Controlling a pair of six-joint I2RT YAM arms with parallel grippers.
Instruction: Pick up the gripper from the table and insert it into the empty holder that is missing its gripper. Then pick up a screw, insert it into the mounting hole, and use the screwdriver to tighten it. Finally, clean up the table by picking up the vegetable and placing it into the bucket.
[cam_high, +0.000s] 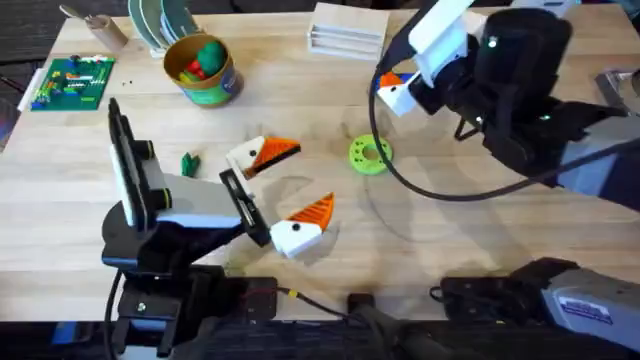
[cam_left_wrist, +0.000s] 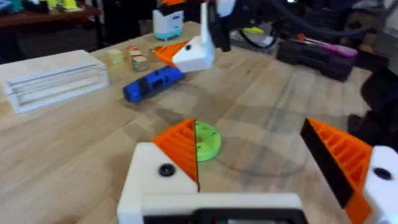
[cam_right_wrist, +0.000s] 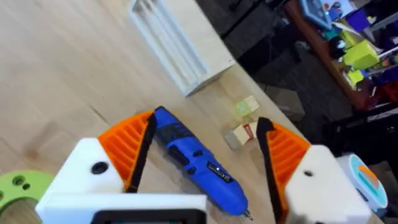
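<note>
- Right end effector (cam_right_wrist: 199, 168) wide open over screwdriver (cam_right_wrist: 199, 158), nothing held.
- Left end effector (cam_left_wrist: 267, 168) open, empty.
- Step, I'd say: screwdriver pickup; next: lower, close.

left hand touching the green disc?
Apart. The overhead view shows bare table between the left hand and the green disc. In the left wrist view the disc lies beyond the open fingers.

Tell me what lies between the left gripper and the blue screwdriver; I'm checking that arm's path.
The lime-green disc with holes lies between the left gripper and the screwdriver, as the left wrist view shows.
</note>
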